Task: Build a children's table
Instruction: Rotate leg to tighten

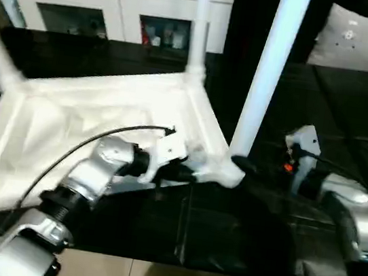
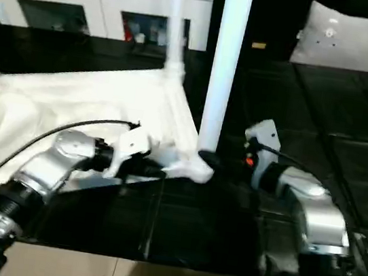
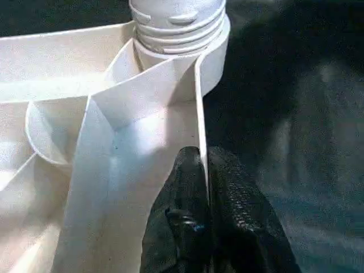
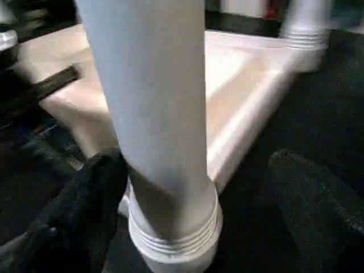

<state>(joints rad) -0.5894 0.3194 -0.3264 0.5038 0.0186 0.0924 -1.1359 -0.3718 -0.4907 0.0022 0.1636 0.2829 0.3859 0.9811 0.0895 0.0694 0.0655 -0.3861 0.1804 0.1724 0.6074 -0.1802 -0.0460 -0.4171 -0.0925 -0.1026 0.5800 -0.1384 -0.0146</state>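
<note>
We see the children's table (image 1: 105, 116) lying upside down on the black tabletop (image 1: 350, 127), its near corner close to the tabletop's front edge. Our left hand (image 3: 206, 170) is clamped on the thin side wall just beside the corner socket. Our right hand (image 4: 199, 193) stands spread wide around the upright leg (image 1: 268, 74) seated there, one finger (image 4: 85, 199) touching it. Open black tabletop lies to the right.

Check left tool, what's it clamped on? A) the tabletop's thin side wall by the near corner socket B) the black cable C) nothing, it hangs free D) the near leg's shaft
A: in the left wrist view the left tool pinches the thin side wall of the tabletop, just short of the corner socket holding the threaded leg.
</note>
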